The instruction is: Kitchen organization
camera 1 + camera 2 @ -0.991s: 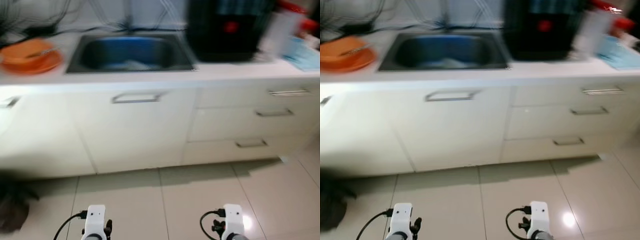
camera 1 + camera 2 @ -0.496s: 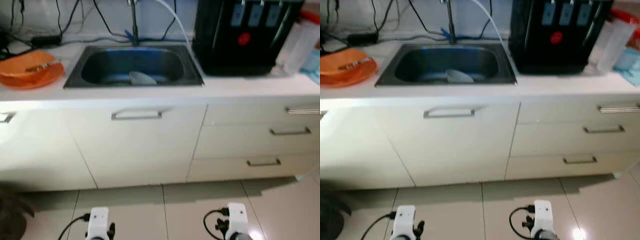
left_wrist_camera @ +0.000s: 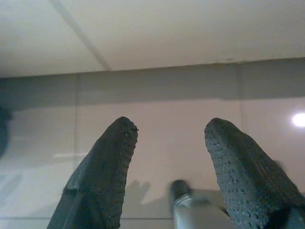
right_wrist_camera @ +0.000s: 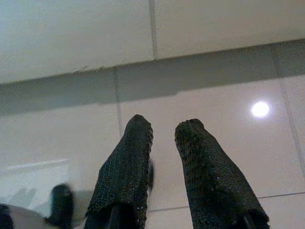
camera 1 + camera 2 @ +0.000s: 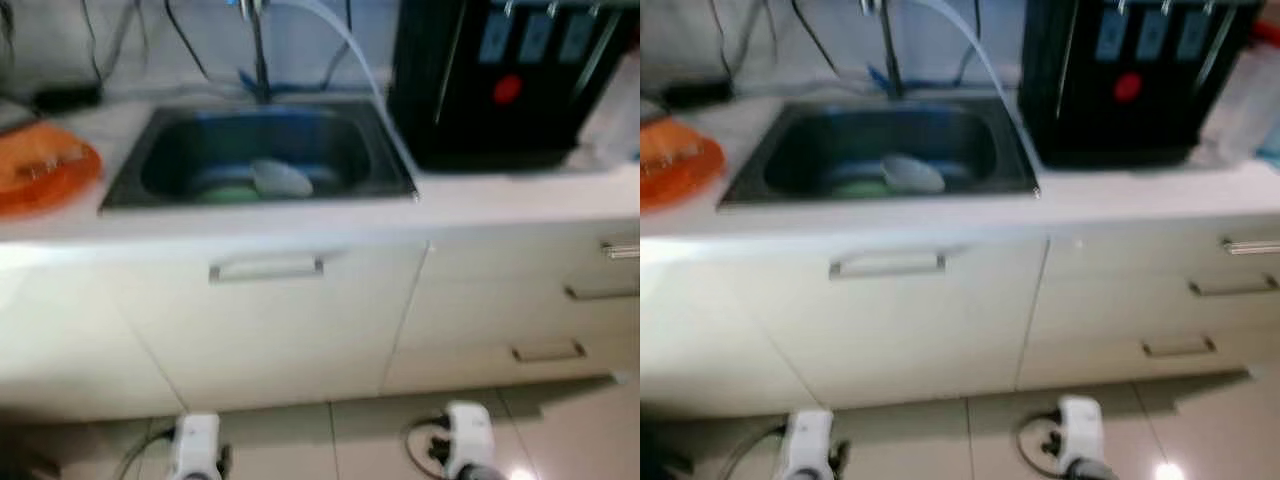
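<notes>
The dark steel sink (image 5: 260, 160) sat in the white surface (image 5: 480, 200), pale dishes (image 5: 280, 180) inside. Both arms hung low near the floor tiles: left gripper (image 3: 169, 138) fingers released wide, right gripper (image 4: 164, 136) fingers slightly parted, empty. Blur risked misjudged reaches.

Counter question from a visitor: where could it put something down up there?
Bare strip of white counter along the front edge of the sink. Hardly any between the sink and the orange plate. Right side is crowded: black dispenser, then a blurred container. Sink already holds dishes.
</notes>
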Controlling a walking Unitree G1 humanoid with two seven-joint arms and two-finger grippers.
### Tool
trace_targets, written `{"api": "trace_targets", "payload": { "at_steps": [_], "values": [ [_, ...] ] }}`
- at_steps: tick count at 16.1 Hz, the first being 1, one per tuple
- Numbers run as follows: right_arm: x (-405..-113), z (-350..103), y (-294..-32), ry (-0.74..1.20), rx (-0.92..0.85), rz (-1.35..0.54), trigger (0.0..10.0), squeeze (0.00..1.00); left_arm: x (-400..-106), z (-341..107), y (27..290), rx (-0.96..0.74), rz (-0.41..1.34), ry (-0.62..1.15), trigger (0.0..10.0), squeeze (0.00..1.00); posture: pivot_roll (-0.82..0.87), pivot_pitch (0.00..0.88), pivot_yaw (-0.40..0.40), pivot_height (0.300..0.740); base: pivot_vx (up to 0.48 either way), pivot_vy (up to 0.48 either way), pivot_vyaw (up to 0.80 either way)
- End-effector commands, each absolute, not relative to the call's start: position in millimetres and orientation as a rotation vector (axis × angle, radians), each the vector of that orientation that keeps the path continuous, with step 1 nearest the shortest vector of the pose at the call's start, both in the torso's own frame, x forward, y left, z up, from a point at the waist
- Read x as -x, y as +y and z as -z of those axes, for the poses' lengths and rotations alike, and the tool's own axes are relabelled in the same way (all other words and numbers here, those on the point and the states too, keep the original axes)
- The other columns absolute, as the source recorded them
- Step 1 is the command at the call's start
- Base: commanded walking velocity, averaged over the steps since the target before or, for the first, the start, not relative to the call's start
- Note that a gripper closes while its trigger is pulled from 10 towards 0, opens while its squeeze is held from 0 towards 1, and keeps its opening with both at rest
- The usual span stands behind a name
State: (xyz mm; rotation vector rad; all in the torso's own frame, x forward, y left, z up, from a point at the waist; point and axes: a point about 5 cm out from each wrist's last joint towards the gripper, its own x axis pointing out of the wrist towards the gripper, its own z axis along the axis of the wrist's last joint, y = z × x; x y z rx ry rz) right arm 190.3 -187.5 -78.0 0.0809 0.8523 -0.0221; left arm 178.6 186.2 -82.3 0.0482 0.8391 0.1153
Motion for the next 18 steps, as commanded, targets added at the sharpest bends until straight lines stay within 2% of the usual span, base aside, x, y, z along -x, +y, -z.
{"api": "trace_targets", "payload": {
  "at_steps": [1, 5, 18],
  "values": [
    [-193.8, 77.4, -177.7, 0.847, -0.091, 0.001, 10.0, 0.00, -174.7, 82.1, 201.6, -0.076, -0.144, 0.851, 10.0, 0.00, 0.07, 0.048, -0.002, 0.740, 0.458, 0.000, 0.00],
    [-194.3, 76.9, -179.0, 0.841, -0.100, 0.015, 10.0, 0.00, -174.7, 82.4, 200.4, -0.065, -0.145, 0.852, 10.0, 0.00, 0.07, 0.047, -0.004, 0.740, 0.412, 0.000, 0.00],
    [-193.5, 77.1, -181.4, 0.850, -0.077, -0.004, 10.0, 0.00, -171.9, 84.5, 194.5, -0.079, -0.114, 0.861, 10.0, 0.00, 0.06, 0.034, -0.010, 0.740, 0.000, 0.000, 0.00]
  ]
}}
